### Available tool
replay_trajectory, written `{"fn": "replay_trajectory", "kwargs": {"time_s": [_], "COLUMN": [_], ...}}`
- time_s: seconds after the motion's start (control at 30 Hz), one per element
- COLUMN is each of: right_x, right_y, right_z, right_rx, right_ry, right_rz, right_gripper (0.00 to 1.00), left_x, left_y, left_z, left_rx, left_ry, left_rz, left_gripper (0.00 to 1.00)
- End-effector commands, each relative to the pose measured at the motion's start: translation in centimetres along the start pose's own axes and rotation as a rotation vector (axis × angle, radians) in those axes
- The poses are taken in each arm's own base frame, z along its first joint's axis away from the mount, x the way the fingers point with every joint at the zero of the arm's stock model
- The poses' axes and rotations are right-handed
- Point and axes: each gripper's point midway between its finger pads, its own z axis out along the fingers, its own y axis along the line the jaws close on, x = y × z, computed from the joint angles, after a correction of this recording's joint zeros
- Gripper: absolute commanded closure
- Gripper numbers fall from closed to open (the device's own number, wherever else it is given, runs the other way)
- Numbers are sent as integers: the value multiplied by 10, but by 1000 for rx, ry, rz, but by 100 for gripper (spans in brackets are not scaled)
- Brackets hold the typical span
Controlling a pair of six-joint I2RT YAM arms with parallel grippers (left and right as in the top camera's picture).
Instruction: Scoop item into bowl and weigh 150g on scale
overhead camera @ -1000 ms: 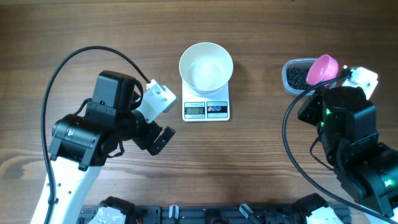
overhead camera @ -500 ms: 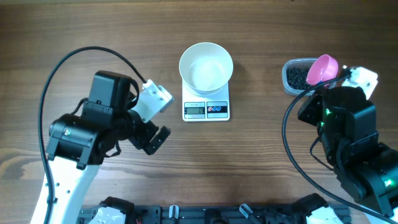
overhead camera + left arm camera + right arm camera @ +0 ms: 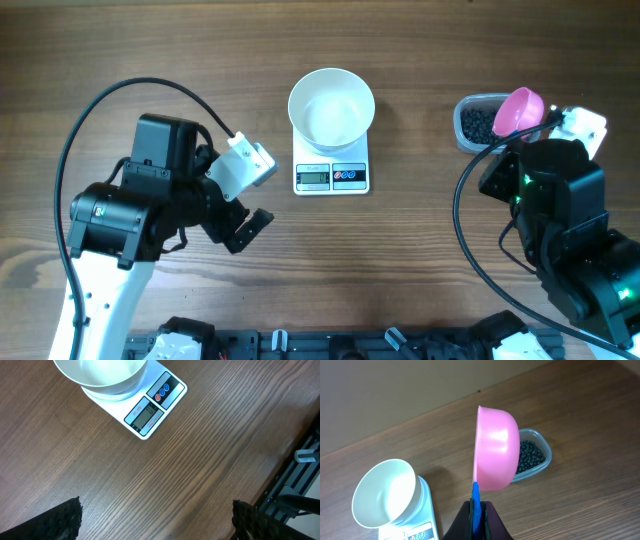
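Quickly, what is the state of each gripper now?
Left gripper: open, holding nothing.
Right gripper: shut on the pink scoop, by its blue handle.

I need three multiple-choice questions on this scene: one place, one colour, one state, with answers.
1. Where does the white bowl stand? A) on the scale B) on a plate C) on a shelf
2. What colour is the cup of the scoop? A) green B) pink C) yellow
3. How is the right gripper? A) open and empty B) shut on the scoop's blue handle C) out of view
Answers: 1 A, the bowl covers the scale's platform; 2 B, it is pink in both views; 3 B, it clamps that handle.
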Motion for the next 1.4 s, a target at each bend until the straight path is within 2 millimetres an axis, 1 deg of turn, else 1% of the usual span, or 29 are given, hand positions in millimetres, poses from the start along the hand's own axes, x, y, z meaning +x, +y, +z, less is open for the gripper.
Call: {"fn": "replay_trajectory", "kwargs": {"time_s": [0.0, 0.2, 0.33, 0.5, 0.57, 0.67, 0.73, 0.8, 0.93, 1.03, 1.1, 1.2, 1.3, 1.37], "right_x": [-6, -5, -5, -4, -1, 0, 6, 20, 39, 45, 44, 33, 33, 33], "right_y": [2, 4, 4, 5, 6, 10, 12, 16, 11, 6, 7, 5, 2, 7], "right_z": [-3, -3, -3, -3, -3, -2, 4, 20, 58, 74, 76, 75, 75, 76], "right_rx": [-12, -21, -21, -27, -38, -54, -53, -56, 18, 48, 49, 51, 57, 31], "right_ry": [-12, -6, -6, 1, 13, 18, 46, 124, 258, 307, 303, 278, 286, 281], "right_rz": [-10, -9, -10, -13, -69, -279, -390, -509, -562, -583, -580, -594, -588, -548], "right_gripper": [95, 96, 96, 96, 96, 96, 96, 96, 96, 96, 96, 96, 96, 96], "left_x": [-4, -2, 4, 6, 6, 6, 6, 6, 6, 6, 6, 6, 6, 6], "left_y": [-1, 1, 9, 10, 11, 11, 11, 11, 11, 11, 11, 11, 11, 11], "left_z": [-4, -4, -3, 5, 6, 6, 6, 6, 6, 6, 6, 6, 6, 6], "left_rx": [5, -6, -49, -30, -27, -26, -26, -26, -26, -26, -26, -27, -26, -26], "left_ry": [-21, -13, 21, 47, 52, 52, 52, 52, 52, 52, 52, 52, 52, 52], "left_rz": [22, 22, 20, 9, 7, 7, 7, 7, 7, 7, 7, 7, 7, 8], "left_gripper": [0, 0, 0, 0, 0, 0, 0, 0, 0, 0, 0, 0, 0, 0]}}
